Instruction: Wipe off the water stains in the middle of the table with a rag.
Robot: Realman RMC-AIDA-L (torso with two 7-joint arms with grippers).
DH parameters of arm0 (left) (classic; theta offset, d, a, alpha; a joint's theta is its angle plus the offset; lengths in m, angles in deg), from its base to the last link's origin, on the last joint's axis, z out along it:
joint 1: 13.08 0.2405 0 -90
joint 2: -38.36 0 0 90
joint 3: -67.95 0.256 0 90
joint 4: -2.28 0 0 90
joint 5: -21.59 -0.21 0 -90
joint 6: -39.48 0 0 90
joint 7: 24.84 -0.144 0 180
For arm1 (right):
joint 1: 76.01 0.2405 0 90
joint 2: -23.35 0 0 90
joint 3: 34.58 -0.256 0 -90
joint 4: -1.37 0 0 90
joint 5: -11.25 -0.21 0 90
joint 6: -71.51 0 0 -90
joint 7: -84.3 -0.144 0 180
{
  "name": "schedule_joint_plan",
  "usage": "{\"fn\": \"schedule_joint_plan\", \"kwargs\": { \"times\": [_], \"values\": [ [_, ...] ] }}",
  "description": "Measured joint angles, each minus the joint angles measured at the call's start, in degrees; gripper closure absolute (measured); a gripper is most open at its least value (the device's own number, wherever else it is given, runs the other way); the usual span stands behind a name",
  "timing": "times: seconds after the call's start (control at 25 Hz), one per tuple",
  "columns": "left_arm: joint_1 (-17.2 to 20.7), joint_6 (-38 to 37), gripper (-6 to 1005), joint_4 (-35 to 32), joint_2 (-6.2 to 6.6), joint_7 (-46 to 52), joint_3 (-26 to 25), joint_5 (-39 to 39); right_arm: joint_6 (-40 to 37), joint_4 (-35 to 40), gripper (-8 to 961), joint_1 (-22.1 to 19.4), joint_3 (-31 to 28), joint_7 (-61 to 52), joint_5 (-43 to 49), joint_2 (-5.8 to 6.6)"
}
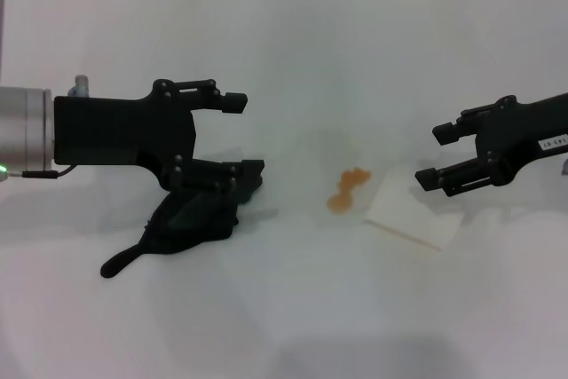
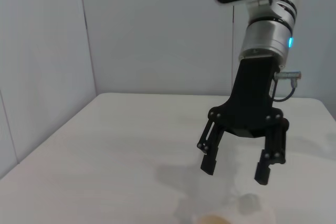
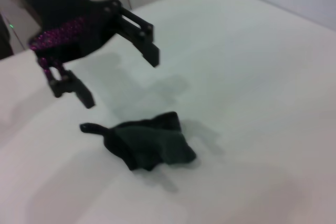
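The black rag (image 1: 191, 219) lies crumpled on the white table (image 1: 293, 51) at the left, its thin tail pointing to the front left. My left gripper (image 1: 244, 137) hovers just above it, open and empty. The right wrist view shows the same rag (image 3: 149, 142) with the left gripper (image 3: 119, 77) above it and apart from it. The orange-brown water stains (image 1: 348, 190) sit in the middle of the table, right of the rag. My right gripper (image 1: 433, 155) is open and empty, right of the stains. It also shows in the left wrist view (image 2: 234, 170).
A flat white sheet (image 1: 410, 213) lies on the table right beside the stains, under the right gripper. A grey wall (image 2: 157, 30) stands behind the table's far edge.
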Motion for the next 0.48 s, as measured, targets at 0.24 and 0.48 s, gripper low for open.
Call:
{"fn": "schedule_joint_plan", "kwargs": {
  "times": [0.24, 0.48],
  "values": [
    [-0.1, 0.0, 151, 0.0, 0.12, 0.0, 0.0, -0.2, -0.5, 3.2, 182, 2.1, 3.5, -7.6, 6.6, 0.13],
    [-0.2, 0.2, 151, 0.0, 0.17, 0.0, 0.0, -0.2, -1.5, 5.5, 182, 2.6, 7.0, -11.2, 10.8, 0.00]
  ]
}}
